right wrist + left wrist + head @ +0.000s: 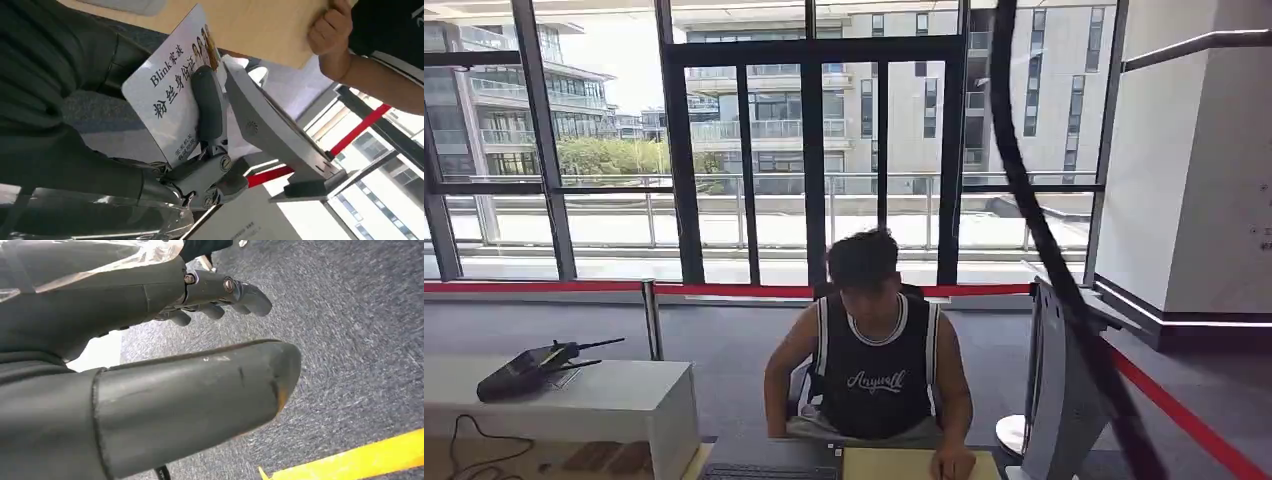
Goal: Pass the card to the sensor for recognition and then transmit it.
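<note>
In the right wrist view, the robot's right hand [200, 150] holds a white card [167, 100] printed with black Chinese characters, the word "Blink" and small pictures of people; a grey finger [207, 107] lies across the card's printed face. The card sits just beside the slanted grey sensor stand [270, 135], its edge close to the stand's face; whether they touch cannot be told. A person's hand [330, 32] grips the edge of a wooden desk [260, 30] above the stand. In the left wrist view, the left hand [150, 350] hangs over grey carpet [350, 340] holding nothing, its thick thumb apart from the loosely curled darker fingers [220, 295]. In the head view, a person [874, 360] in a dark sleeveless jersey sits at the desk, head bowed, with the sensor stand to the right and a red barrier tape [564, 287] running behind.
</note>
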Robot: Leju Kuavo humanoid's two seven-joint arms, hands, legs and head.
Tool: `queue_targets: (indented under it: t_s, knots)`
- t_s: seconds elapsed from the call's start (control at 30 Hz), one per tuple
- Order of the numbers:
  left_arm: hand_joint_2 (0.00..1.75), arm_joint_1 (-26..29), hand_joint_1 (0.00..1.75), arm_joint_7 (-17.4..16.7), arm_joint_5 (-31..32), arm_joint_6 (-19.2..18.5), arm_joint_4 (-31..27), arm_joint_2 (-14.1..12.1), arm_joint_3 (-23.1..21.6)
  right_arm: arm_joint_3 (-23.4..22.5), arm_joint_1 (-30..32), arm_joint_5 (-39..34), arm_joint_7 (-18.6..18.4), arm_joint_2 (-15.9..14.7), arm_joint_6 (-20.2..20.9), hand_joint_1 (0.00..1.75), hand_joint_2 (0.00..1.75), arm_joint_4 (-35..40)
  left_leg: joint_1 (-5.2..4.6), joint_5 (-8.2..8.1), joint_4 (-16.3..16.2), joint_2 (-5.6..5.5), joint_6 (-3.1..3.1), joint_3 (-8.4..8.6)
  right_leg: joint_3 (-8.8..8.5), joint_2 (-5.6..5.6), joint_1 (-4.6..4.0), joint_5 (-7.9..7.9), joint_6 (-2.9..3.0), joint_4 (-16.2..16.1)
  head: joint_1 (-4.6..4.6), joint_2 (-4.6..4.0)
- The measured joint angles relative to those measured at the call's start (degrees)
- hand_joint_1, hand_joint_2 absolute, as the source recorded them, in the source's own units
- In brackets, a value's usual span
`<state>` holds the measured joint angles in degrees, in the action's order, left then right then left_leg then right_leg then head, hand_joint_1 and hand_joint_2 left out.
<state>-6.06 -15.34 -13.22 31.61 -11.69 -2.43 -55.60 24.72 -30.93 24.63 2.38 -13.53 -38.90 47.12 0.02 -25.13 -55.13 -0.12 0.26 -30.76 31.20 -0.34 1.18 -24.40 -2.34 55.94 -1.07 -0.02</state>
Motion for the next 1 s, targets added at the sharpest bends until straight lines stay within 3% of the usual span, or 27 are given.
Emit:
queue_targets:
  t_s: [0.47,1.0]
  knots:
    - [0.00,0.0,0.00,-0.6,-0.4,0.2,0.0,0.0,0.0,1.6,1.0,0.8,-0.4,2.0,3.4,1.75,1.75,-7.0,0.00,0.00,0.0,0.00,0.00,-0.01,0.01,0.00,0.00,0.00,0.00,0.0,0.02,0.00]
    - [0.00,0.0,0.00,-1.8,-0.7,0.3,0.0,0.1,0.0,2.3,1.4,-1.1,-1.0,2.8,3.9,1.75,1.75,-11.6,0.00,0.00,0.0,0.00,0.00,0.00,0.01,0.00,0.00,0.00,0.00,0.0,0.00,0.00]
